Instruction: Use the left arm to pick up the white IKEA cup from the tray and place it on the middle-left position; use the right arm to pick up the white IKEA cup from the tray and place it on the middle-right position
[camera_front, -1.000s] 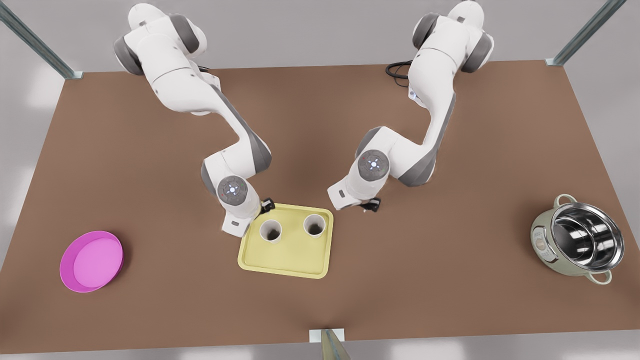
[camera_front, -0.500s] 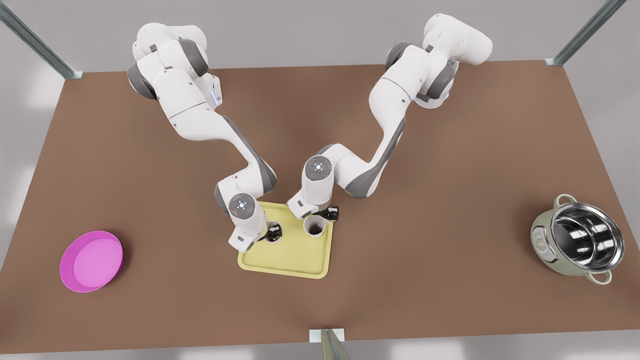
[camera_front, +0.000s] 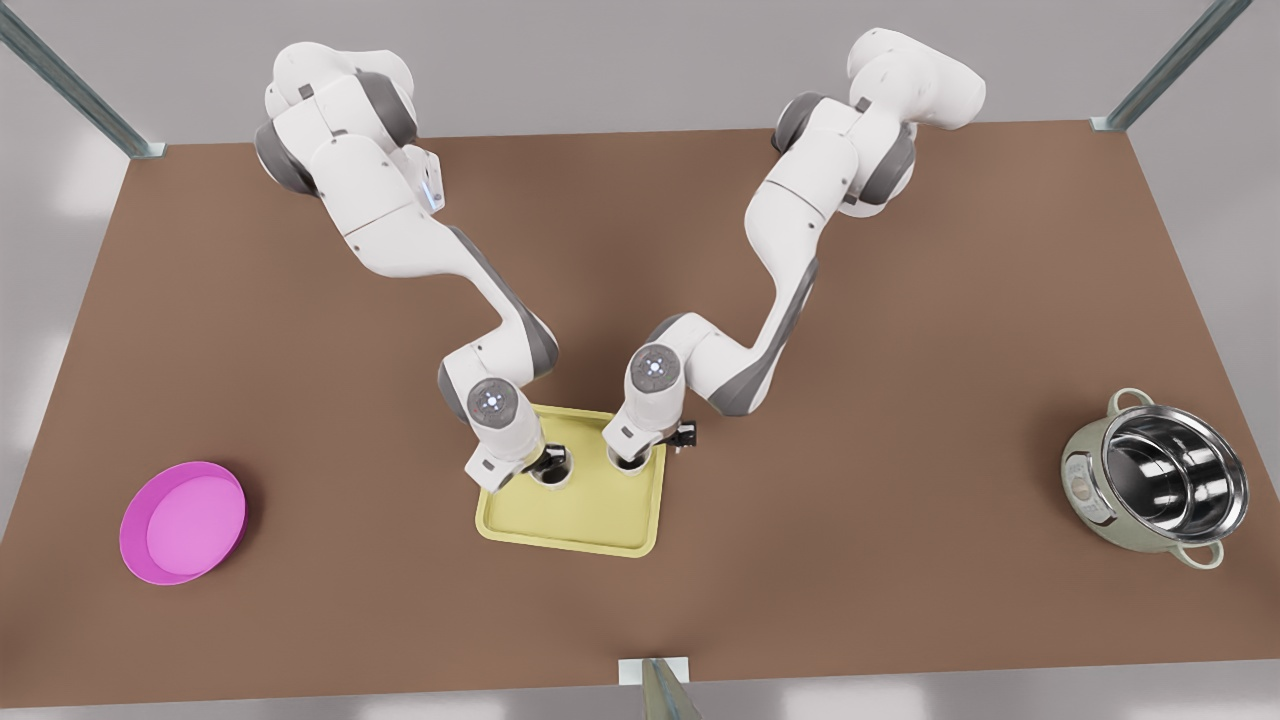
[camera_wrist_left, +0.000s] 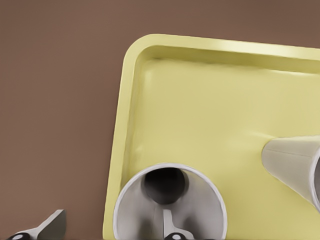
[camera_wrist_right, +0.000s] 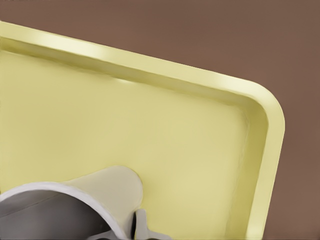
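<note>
I see both cups standing on the yellow tray (camera_front: 570, 520) at frame centre. My left gripper (camera_front: 548, 462) straddles the left cup's (camera_front: 552, 472) rim, jaws spread; my right gripper (camera_front: 632, 458) is at the right cup (camera_front: 630, 466), jaw state unclear.

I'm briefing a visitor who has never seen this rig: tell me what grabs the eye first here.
Two white arms converge on the pale yellow tray at mid-table, each gripper down at a white cup: the left gripper straddles its cup wall, one finger inside; the right gripper is at the other cup. A magenta dish and steel pot flank them.
</note>
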